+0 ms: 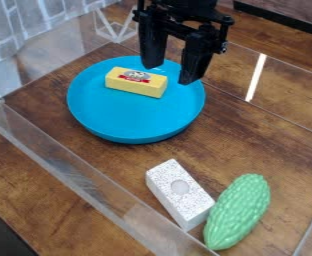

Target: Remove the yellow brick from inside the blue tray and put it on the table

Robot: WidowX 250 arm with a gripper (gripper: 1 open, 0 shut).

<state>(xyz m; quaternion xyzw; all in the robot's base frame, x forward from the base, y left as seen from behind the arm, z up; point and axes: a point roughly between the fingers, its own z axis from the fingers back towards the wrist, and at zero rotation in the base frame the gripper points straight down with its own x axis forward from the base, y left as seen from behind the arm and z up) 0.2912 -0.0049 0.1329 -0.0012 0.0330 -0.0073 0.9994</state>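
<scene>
Yellow brick is what has to come out, and it is the smallest piece in play. The table, dark glossy wood, is the biggest; its bare planks to the right of the dish, as seen in the camera view, look like a handy place to set the brick down. Next in size is the blue tray, round and shallow, with the brick inside it toward the far side, marked face up. Over the far right part of the tray hangs the black gripper, its two fingers spread wide, with nothing between them.

Smaller again, outside the dish, are the green ridged object and the white speckled block, neither of them in the way of the pick.

As for the brick, it lies to the lower left of the jaws in the view, the left-hand finger in the view showing just above its right end. Its long axis slants down to the right, and the line from finger to finger seems to slant much the same way. I judge the gripper must shift left over the brick, and probably turn to close across its narrow width; height above it I cannot tell.
</scene>
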